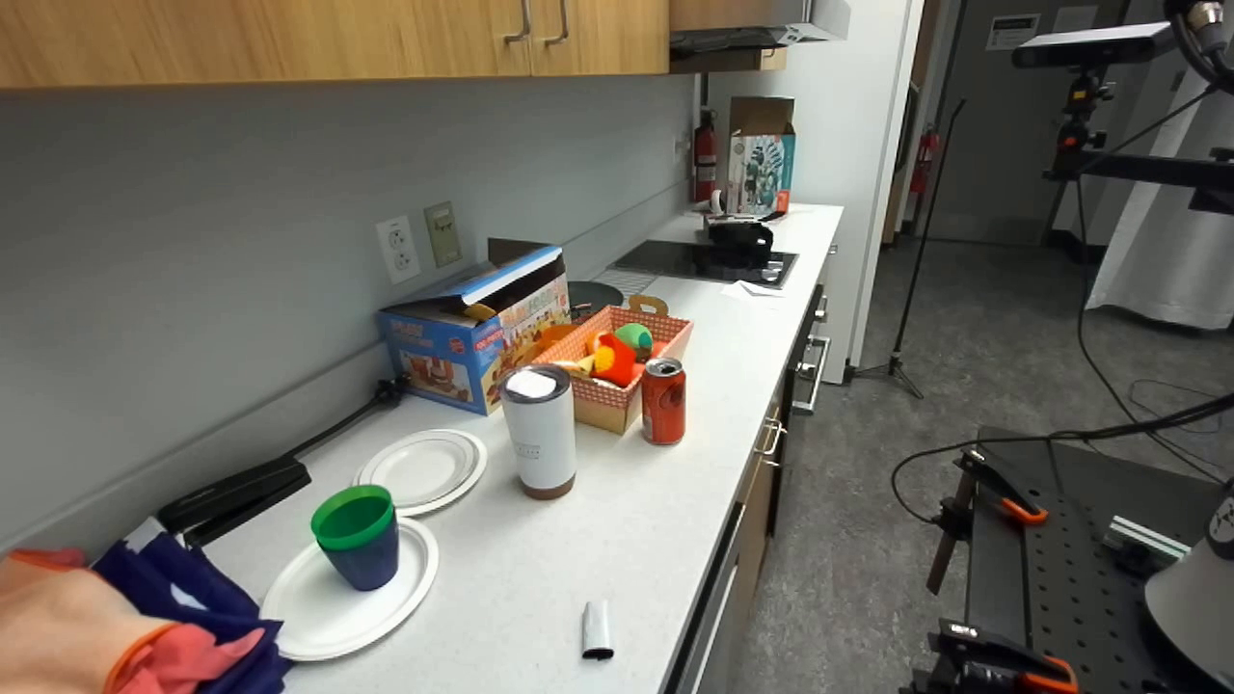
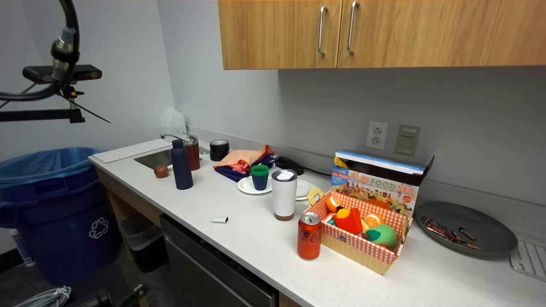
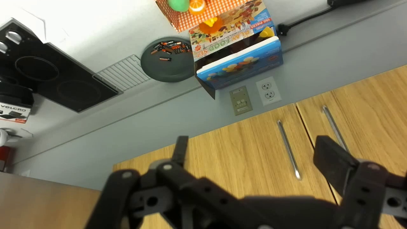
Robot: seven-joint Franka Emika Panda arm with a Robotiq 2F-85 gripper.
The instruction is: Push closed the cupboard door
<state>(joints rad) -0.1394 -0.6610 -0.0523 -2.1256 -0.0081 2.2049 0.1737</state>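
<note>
The wall cupboard has two honey-brown wood-grain doors side by side. One cupboard door (image 3: 229, 152) fills the middle of the wrist view, with its slim metal handle (image 3: 288, 149); it also shows in both exterior views (image 1: 603, 39) (image 2: 443, 34). The neighbouring door (image 3: 372, 108) also shows in both exterior views (image 1: 260, 39) (image 2: 277, 34). Both doors look flush, with a thin dark gap between them. My gripper (image 3: 256, 152) is open and empty in front of the doors, its fingers wide apart. Contact with a door cannot be told. The gripper is outside both exterior views.
Below the cupboard, the counter (image 1: 617, 540) holds a play food box (image 2: 375, 187), a checkered basket (image 2: 354, 247), a red can (image 2: 309, 236), a white tumbler (image 2: 284, 194), plates with cups and a dark pan (image 2: 465, 230). A range hood (image 1: 728, 39) adjoins the cupboard.
</note>
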